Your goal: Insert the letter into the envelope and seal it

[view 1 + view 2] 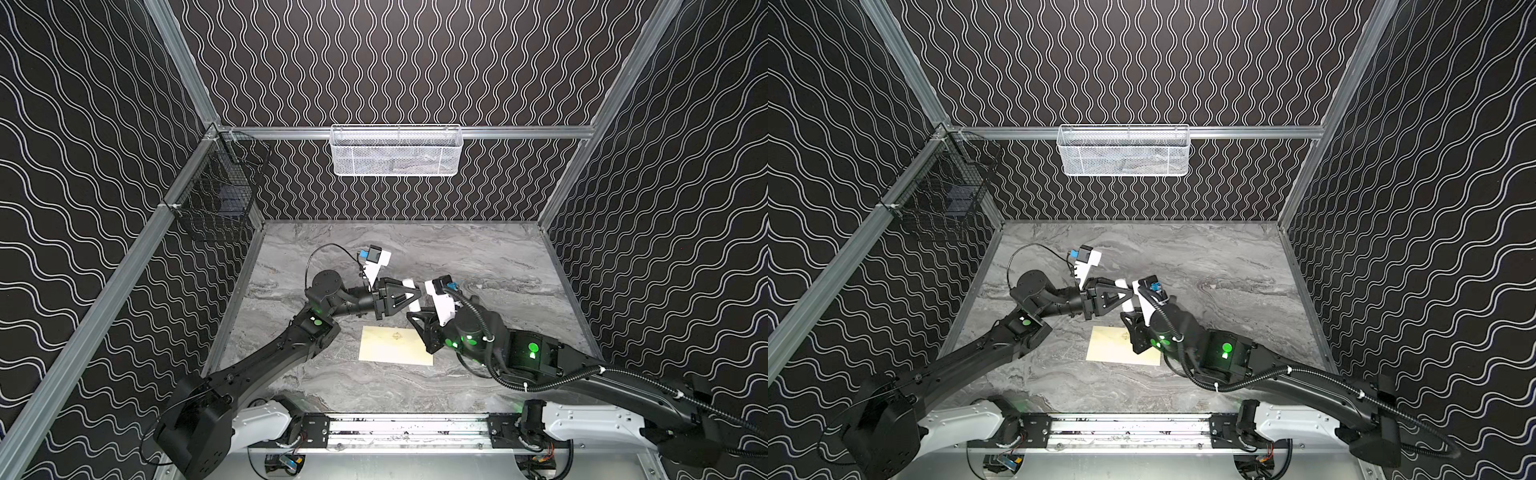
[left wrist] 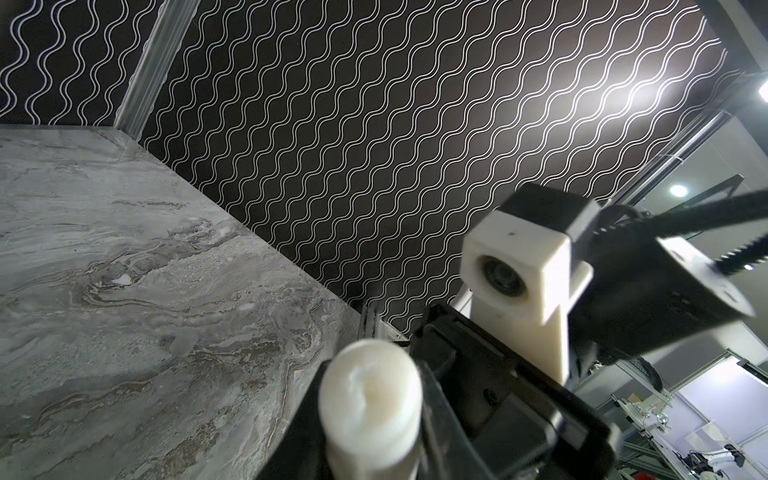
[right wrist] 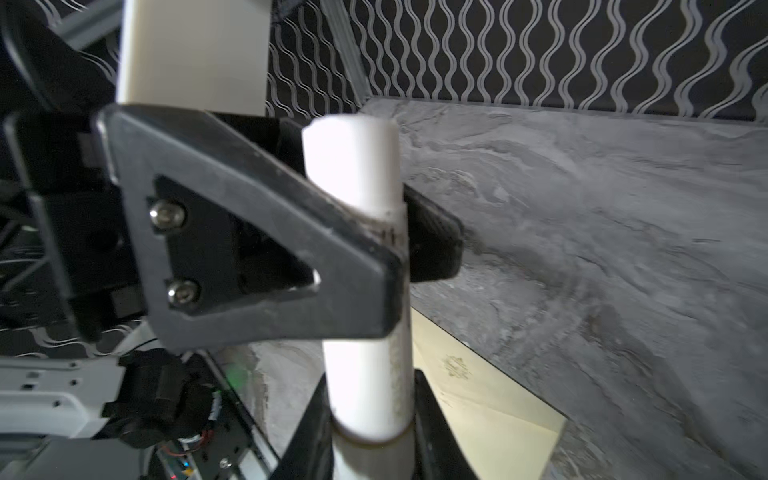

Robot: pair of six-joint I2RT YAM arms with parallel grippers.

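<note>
The cream envelope (image 1: 395, 347) (image 1: 1113, 349) lies flat on the marble table, flap side up with its small dark mark showing; the right wrist view has it too (image 3: 490, 411). The letter is out of view. Above the envelope's far right corner, both grippers hold one white cylindrical stick (image 1: 409, 285) (image 1: 1121, 285) (image 3: 353, 166). My left gripper (image 1: 413, 296) (image 1: 1128, 296) (image 2: 370, 419) is shut near its upper end, and the stick's round end (image 2: 370, 390) faces the left wrist camera. My right gripper (image 1: 415, 320) (image 1: 1128, 321) (image 3: 374, 440) is shut on the stick's lower end.
A white mesh basket (image 1: 395, 151) hangs on the back wall. A black wire basket (image 1: 216, 195) hangs on the left wall. Patterned walls close the table (image 1: 498, 266) on three sides, and a metal rail (image 1: 407, 430) runs along its front edge.
</note>
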